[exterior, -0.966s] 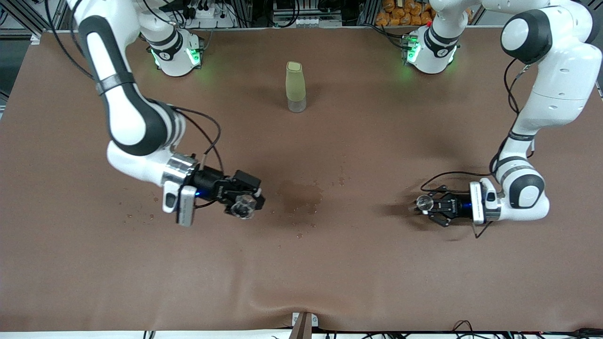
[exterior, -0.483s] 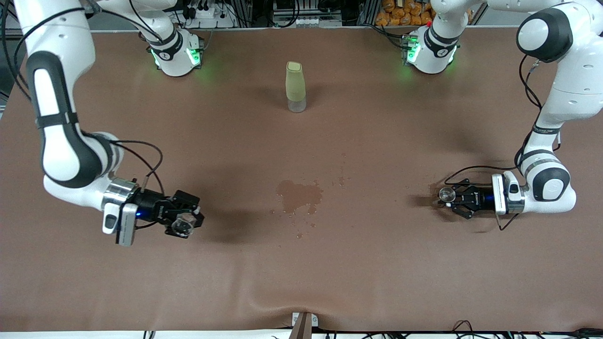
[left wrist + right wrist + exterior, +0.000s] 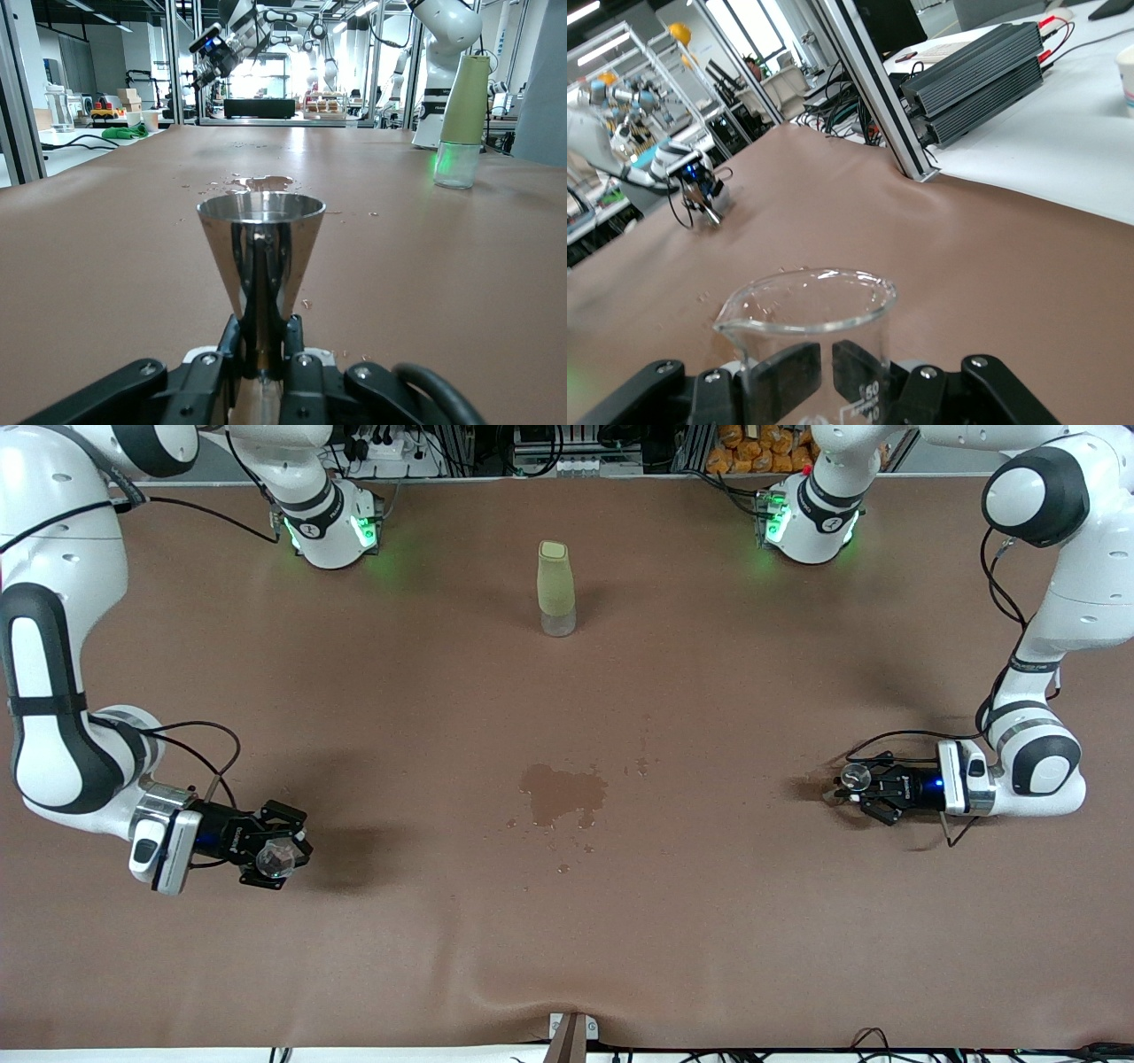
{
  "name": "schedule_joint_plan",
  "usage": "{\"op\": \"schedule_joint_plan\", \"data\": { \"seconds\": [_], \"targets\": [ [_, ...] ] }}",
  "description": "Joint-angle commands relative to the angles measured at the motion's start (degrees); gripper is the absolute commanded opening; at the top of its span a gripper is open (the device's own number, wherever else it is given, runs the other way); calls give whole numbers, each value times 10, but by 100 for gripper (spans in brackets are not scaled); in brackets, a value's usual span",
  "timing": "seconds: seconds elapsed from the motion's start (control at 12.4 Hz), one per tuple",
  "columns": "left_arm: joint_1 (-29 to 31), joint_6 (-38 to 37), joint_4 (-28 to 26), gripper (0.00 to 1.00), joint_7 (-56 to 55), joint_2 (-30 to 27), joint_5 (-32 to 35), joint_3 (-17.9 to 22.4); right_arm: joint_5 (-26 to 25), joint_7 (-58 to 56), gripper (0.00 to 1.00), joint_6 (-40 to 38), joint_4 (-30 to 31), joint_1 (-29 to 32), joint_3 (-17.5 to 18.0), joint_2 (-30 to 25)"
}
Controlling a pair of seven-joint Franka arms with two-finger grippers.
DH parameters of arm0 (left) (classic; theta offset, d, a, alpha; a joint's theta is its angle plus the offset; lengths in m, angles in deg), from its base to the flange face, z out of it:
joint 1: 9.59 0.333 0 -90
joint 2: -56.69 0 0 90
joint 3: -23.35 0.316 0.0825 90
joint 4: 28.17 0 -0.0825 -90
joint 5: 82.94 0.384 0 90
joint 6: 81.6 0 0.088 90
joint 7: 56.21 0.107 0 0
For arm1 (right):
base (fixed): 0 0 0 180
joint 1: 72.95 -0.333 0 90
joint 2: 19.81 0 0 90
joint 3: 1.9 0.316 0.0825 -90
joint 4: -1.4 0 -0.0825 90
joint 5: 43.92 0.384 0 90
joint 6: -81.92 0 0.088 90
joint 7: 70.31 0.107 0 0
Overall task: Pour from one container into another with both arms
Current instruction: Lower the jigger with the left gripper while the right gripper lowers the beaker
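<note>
The brown table (image 3: 709, 921) shows a spill (image 3: 562, 793) at its middle. Both arms have drawn apart toward their own ends, so pouring looks finished: the right gripper (image 3: 282, 850) clamps the glass cup (image 3: 272, 857), the left gripper (image 3: 864, 786) clamps the jigger (image 3: 855, 777).

Even, bright overhead light covers the brown surface (image 3: 567, 921) in the front view, with soft shadows pooling at about three o'clock of the right tool (image 3: 276, 856) and nine o'clock of the left tool (image 3: 852, 782). Green base lamps tint the surface at twelve o'clock. In the left wrist view the jigger (image 3: 260, 257) is sharp and mirrors glare; background windows blow out. The glass cup (image 3: 806, 341) shows faint rim highlights.
</note>
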Motion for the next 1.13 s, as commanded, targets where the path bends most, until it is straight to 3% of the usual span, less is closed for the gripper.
{"op": "schedule_joint_plan", "data": {
  "seconds": [0.0,0.08,0.16,0.24,0.56,0.72,0.97,1.05],
  "targets": [
    [9,-14,2,1,9,13,4,-4,-12,-98,0,-6,-25,32,13,41],
    [9,-13,2,5,9,17,4,-4,-12,-138,0,-6,-31,46,13,57],
    [9,-13,2,31,7,20,3,-4,-10,-177,0,-6,-38,61,13,73],
    [9,-13,2,99,5,20,1,-4,-9,-213,0,-7,-45,76,13,91],
    [13,-14,16,100,-89,10,15,4,-8,-309,0,-4,-61,125,13,143],
    [14,-33,51,100,-171,8,65,26,-5,-320,0,-5,-92,145,13,185],
    [15,-57,78,100,-312,-26,139,28,-10,-320,1,-7,-103,167,13,197],
    [15,-58,84,100,-359,-39,173,33,-11,-319,51,-7,-103,171,13,197]
  ]
}}
